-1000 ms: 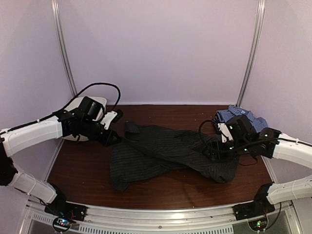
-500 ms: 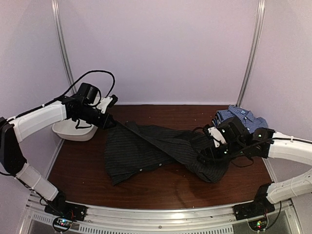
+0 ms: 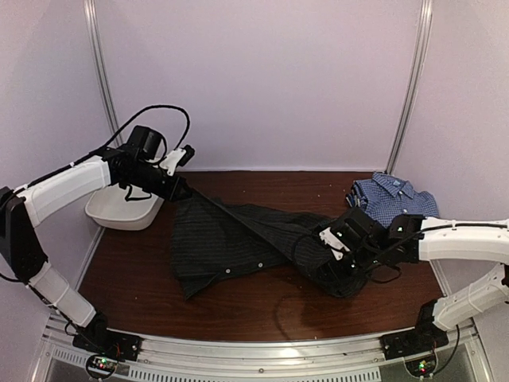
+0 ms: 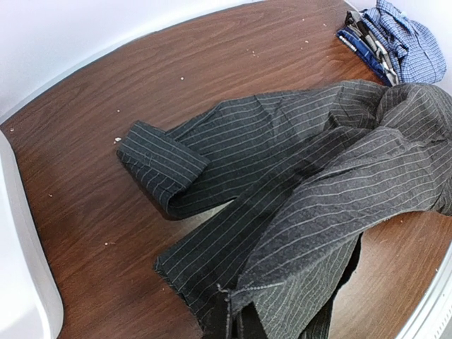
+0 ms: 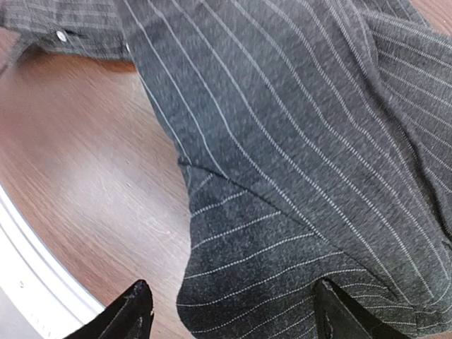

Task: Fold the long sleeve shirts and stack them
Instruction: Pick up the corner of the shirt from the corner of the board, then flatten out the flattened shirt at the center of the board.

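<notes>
The black pinstriped shirt (image 3: pixel 246 239) lies spread and bunched across the middle of the brown table. My left gripper (image 3: pixel 181 191) is shut on its far-left edge and holds that edge lifted; the left wrist view shows the pinched hem (image 4: pixel 236 311) at the bottom. My right gripper (image 3: pixel 330 267) stands open low over the shirt's right end, with a fold of the cloth (image 5: pixel 240 289) between its spread fingertips (image 5: pixel 134 311). The blue-and-white check shirt (image 3: pixel 394 199) lies folded at the back right.
A white oval tub (image 3: pixel 123 211) sits at the left edge under my left arm. Walls close the back and both sides. A metal rail (image 3: pixel 262 350) runs along the near edge.
My left gripper has lifted the shirt's edge up and back to the left. My right gripper has moved left and nearer, down onto the shirt's right end, staying open.
</notes>
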`<state>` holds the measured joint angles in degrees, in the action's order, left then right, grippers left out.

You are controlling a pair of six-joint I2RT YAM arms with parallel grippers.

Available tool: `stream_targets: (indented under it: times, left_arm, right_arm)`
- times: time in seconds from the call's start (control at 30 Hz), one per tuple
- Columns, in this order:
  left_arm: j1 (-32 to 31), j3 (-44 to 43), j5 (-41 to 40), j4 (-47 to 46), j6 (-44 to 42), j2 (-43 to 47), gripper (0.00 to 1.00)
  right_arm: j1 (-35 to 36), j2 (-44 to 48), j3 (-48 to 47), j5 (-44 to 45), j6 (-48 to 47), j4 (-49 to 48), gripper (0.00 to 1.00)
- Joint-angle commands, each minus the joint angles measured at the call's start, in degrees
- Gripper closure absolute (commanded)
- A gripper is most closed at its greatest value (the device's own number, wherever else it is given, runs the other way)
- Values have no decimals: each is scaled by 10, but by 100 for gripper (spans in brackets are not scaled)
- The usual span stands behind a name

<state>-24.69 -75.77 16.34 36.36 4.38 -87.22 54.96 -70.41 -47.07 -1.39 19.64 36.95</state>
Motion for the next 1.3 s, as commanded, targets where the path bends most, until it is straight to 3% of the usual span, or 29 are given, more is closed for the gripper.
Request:
stream_targets:
  times: [0.0,0.07,0.37,0.43,0.5,0.53,0.67,0.83,0.93,1.1,1.27]
  left_arm:
    - [6,-23,3,0,-9,-14,100]
    - [6,-24,3,3,-11,-15,100]
    - [12,-17,-4,6,-17,-8,100]
    - [15,-13,-6,6,-16,-4,100]
    - [17,-6,-12,5,-13,3,100]
    - [18,0,-16,2,-11,9,100]
    - [20,38,-23,-29,3,50,100]
    - [20,51,-16,-100,18,116,100]
    - [20,-6,-32,-116,23,126,100]
    - [20,-170,-44,-113,32,100,100]
    - [20,-245,-6,-98,29,121,100]
  right_arm:
    - [17,-21,-16,59,18,40,22]
    - [18,-24,-16,72,23,43,25]
    - [18,-15,-22,94,35,49,58]
    - [18,-14,-24,102,39,50,73]
    - [18,-10,-33,115,44,56,97]
    - [18,-5,-42,125,47,62,100]
    - [16,23,-105,181,42,77,100]
    - [-5,44,-260,281,-3,81,100]
    - [-37,33,-357,329,-56,66,100]
    - [-64,-44,-533,337,-123,97,100]
    - [-63,-84,-671,247,-142,161,100]
